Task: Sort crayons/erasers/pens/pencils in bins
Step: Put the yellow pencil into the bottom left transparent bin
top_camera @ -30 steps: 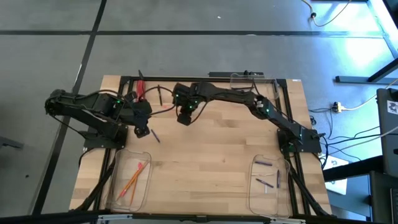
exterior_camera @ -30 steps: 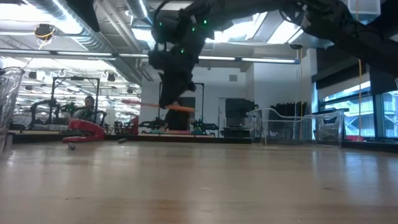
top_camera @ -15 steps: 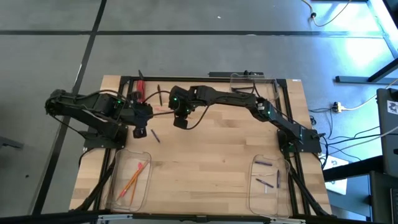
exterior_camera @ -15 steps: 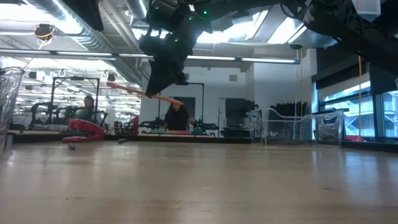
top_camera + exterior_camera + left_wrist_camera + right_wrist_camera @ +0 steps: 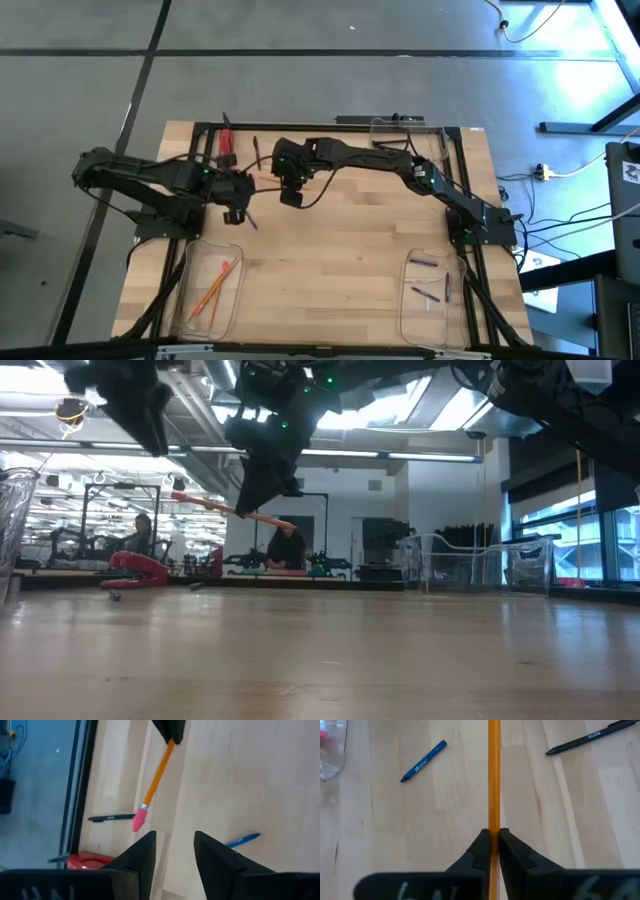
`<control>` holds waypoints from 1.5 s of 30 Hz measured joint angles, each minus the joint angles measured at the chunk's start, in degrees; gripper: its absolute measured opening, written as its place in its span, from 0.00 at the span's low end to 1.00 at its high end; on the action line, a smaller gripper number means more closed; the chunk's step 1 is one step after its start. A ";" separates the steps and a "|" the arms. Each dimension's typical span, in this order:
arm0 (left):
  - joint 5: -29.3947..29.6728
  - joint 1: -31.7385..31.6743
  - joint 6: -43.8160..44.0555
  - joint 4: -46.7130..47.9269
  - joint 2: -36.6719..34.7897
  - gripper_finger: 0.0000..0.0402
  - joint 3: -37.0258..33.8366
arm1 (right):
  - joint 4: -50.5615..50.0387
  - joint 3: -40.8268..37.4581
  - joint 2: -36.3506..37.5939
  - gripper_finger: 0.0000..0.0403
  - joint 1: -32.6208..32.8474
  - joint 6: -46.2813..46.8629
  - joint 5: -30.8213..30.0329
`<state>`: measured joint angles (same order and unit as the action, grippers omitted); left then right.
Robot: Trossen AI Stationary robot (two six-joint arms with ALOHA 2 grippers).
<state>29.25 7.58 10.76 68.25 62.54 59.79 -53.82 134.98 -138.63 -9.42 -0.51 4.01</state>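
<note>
Right hand (image 5: 491, 836) is pinched shut on the pencil (image 5: 494, 775), which looks light, stiff and slick, so mid-shaft seems the safest grip. Left hand (image 5: 174, 851) hangs part open and empty near its pink eraser end, around 9 o'clock on the counter (image 5: 350, 240).

You have a pale wood table (image 5: 350, 250), smooth and faintly shiny, its planks showing grain; clear glossy plastic bins (image 5: 208, 290); a pencil (image 5: 494, 780) painted satin orange with a matt pink rubber end; matt black plastic fingers (image 5: 479, 851)
</note>
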 joint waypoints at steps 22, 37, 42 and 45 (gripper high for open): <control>-0.32 -14.87 -19.66 -14.56 0.01 0.31 -11.26 | 0.02 0.00 0.00 0.07 0.01 -0.04 0.09; -3.33 -18.61 -27.75 -20.47 0.01 0.29 -12.85 | 0.13 0.00 -0.01 0.08 0.01 0.01 -0.02; -4.02 -18.61 -27.86 -20.35 0.01 0.20 -12.85 | 0.24 0.00 -0.01 0.08 0.01 0.02 -0.02; -4.83 -18.61 -27.86 -20.21 0.01 0.13 -12.85 | 0.21 0.00 0.00 0.08 0.01 0.02 -0.02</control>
<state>24.42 -11.03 -17.10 48.04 62.54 46.94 -53.62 134.98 -138.63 -9.41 -0.50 3.99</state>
